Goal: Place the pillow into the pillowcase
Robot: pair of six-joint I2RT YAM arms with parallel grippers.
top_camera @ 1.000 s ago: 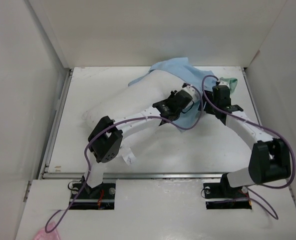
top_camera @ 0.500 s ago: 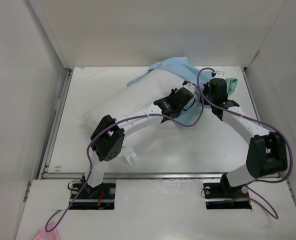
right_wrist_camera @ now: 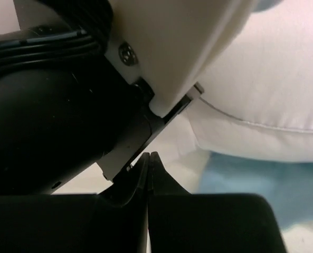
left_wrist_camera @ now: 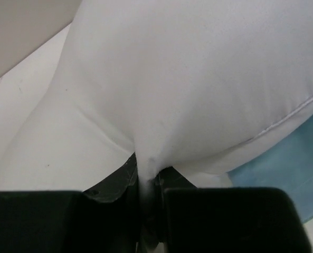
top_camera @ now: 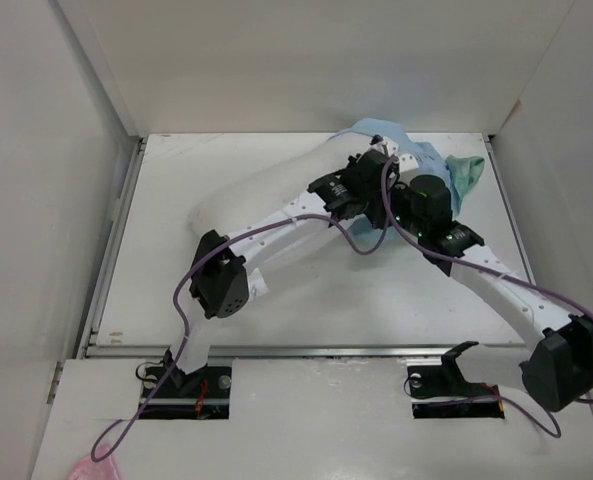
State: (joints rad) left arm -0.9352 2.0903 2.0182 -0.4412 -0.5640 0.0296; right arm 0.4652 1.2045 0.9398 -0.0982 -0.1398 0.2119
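**Pillow pinched by left pincer, upper right of surface**

Top view: the pillow [top_camera: 266, 195] lay diagonally across the white surface [top_camera: 156, 260], running from centre-left up toward the upper right. Its far end met the pillowcase [top_camera: 431, 158], which was bunched at the upper right of the frame. The cloth was light blue with a mint-green patch at its right edge.

Left wrist view: the left pincer [left_wrist_camera: 145, 182] was clamped on a fold of white pillow cloth, drawn into a narrow ridge between the fingers. The pillow's bulk filled the upper frame. Blue pillowcase showed under the pillow's seam at right.

Right wrist view: the right pincer [right_wrist_camera: 148, 158] had its fingers pressed together, tips meeting, with nothing seen between them. The left arm's housing [right_wrist_camera: 66, 95], black and white, crowded the upper left, just above the tips. The pillow's seam and the blue cloth lay at right.
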